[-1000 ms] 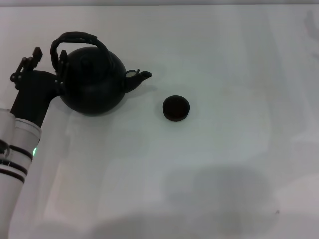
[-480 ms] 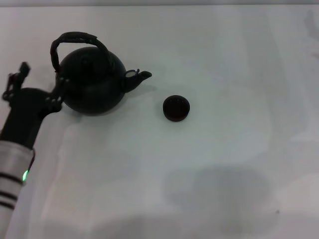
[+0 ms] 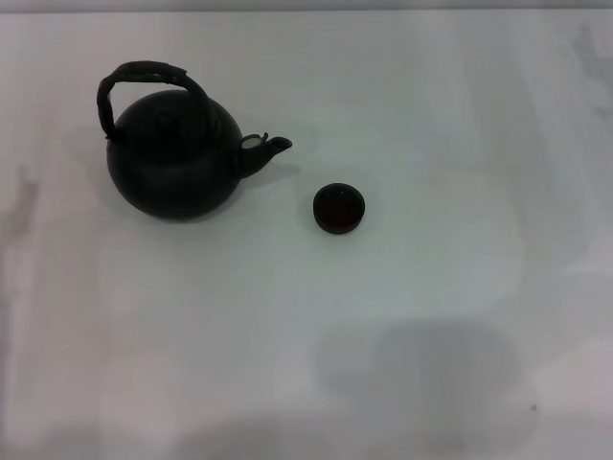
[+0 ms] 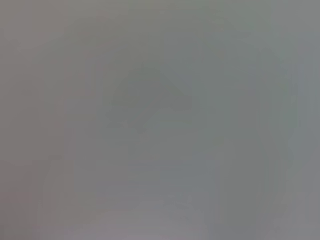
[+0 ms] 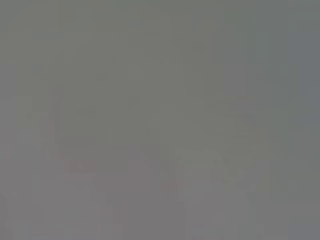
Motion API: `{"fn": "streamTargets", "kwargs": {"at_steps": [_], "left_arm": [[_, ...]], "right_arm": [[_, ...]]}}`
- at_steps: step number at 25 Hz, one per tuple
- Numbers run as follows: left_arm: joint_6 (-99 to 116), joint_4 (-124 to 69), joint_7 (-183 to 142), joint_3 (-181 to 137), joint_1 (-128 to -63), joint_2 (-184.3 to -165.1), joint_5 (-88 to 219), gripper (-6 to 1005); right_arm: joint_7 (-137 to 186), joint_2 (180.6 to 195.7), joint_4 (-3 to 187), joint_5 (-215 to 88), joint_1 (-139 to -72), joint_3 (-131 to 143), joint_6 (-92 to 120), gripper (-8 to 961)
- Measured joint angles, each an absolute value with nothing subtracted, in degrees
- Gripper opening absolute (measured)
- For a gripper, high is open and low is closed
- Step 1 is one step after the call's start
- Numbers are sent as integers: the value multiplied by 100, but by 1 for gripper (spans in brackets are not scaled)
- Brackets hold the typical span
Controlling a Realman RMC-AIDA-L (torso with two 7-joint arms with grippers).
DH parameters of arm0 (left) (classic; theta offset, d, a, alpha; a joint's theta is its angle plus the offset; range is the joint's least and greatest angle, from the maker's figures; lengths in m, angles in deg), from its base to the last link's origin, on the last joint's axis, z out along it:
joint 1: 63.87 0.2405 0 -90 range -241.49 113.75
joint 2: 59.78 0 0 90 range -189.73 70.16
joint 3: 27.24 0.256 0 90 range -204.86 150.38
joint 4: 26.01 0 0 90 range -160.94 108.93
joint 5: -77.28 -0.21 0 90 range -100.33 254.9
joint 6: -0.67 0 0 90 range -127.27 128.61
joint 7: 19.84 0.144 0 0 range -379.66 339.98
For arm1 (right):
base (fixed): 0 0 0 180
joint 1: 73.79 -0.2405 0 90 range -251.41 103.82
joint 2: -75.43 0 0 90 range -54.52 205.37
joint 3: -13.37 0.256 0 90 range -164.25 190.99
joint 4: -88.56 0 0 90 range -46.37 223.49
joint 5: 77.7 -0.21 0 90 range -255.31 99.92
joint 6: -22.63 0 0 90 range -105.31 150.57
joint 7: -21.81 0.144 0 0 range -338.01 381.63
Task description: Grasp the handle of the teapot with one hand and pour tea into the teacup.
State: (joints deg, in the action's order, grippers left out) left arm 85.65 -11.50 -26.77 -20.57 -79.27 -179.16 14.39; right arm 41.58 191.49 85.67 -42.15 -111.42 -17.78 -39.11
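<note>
change: left arm gone from the head view since a moment ago, neither tool visible now, open or closed can't tell
meaning: nothing holds the handle (image 3: 144, 75); looks released
teapot (image 3: 174, 158): upright on table (image 3: 431, 316), far-left, spout toward teacup (image 3: 339, 208), near but apart
room: wide open table right and front, no edge close

No writing, label, brand, number or sign can be read anywhere in the head view or either wrist view.
</note>
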Motion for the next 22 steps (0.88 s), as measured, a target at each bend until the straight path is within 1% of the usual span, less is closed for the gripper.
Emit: {"fn": "streamTargets", "kwargs": {"at_steps": [6,22], "left_arm": [[8303,-1582,-3557,-2061,-8060,-17899,1782,864],[7785,-1597,-3523,-2009,-8241,-17896,1902,862]], "right_arm": [[4158,19144,8566,-3604,-11100,-2079,-3948,871],[4108,19161,8572,-3498,-10967,-2084,-3896,871]]}}
